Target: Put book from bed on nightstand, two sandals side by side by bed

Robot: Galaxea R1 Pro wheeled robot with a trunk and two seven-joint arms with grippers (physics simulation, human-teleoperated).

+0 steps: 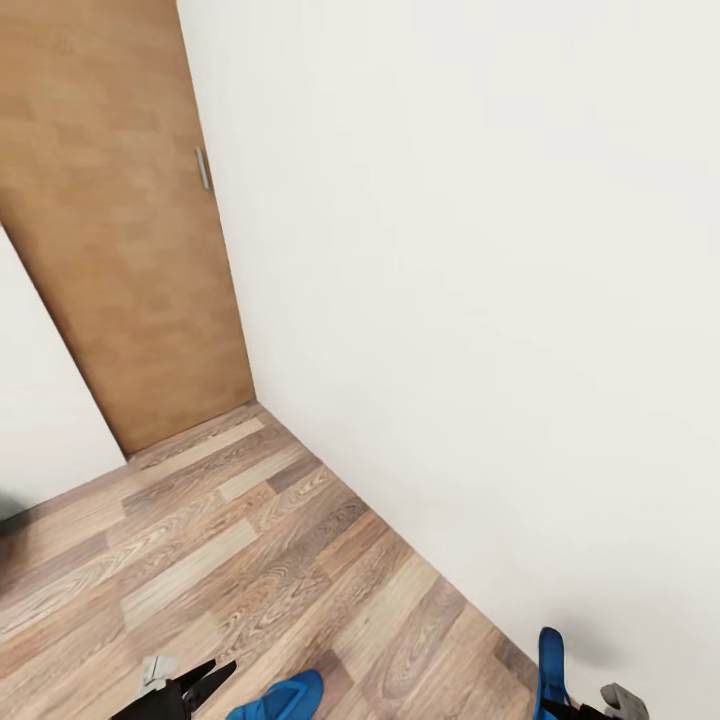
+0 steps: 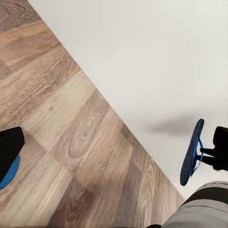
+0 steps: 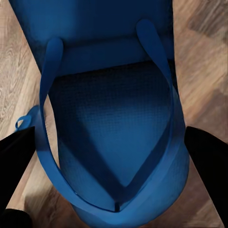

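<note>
One blue sandal point(image 3: 114, 128) fills the right wrist view, sole and Y-strap facing the camera, and my right gripper point(image 3: 111, 171) is shut across it. In the head view this sandal point(image 1: 548, 668) stands on edge near the white wall, held above the floor at the lower right. The other blue sandal point(image 1: 282, 697) is at the bottom edge, just right of my left gripper point(image 1: 222, 670), whose black fingers point(image 2: 10, 147) are spread open. A sliver of that sandal point(image 2: 8, 175) peeks from behind one finger. The book, bed and nightstand are out of view.
A plain brown door point(image 1: 110, 230) stands at the back left in a corner of white wall point(image 1: 480, 300). Wood-plank floor point(image 1: 230, 540) runs from the door toward me. The wall closes off the right side.
</note>
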